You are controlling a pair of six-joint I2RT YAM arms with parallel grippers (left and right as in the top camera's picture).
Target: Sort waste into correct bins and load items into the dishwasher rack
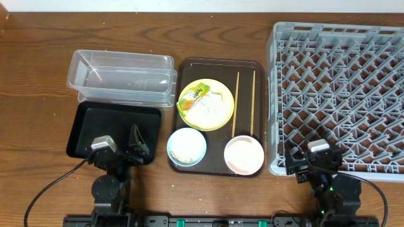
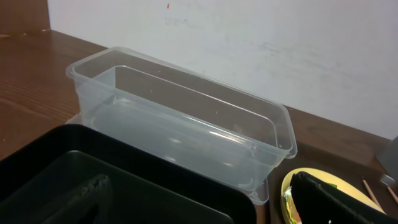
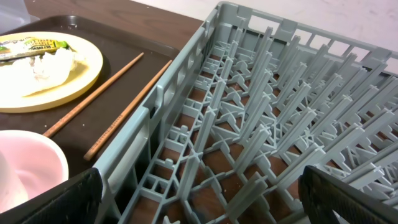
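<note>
The yellow plate [image 1: 206,104] lies on a dark brown tray [image 1: 183,69] and holds the green-yellow wrapper [image 1: 195,95] and white paper scraps [image 1: 213,106]. Two chopsticks [image 1: 245,101] lie to its right. The light blue bowl [image 1: 187,147] holds pale crumbs; the pink-white bowl [image 1: 244,154] sits beside it. The clear tub [image 1: 121,77] and black tray [image 1: 113,131] are at left. The grey rack [image 1: 341,94] is at right. My left gripper [image 1: 126,148] is open and empty over the black tray [image 2: 124,186]. My right gripper [image 1: 309,161] is open and empty over the rack's near left corner [image 3: 205,186].
The wooden table [image 1: 38,75] extends left of the bins. A white wall [image 2: 280,50] stands behind the clear tub [image 2: 180,124]. In the right wrist view the plate [image 3: 50,68], chopsticks [image 3: 106,99] and pink-white bowl [image 3: 25,171] lie left of the rack.
</note>
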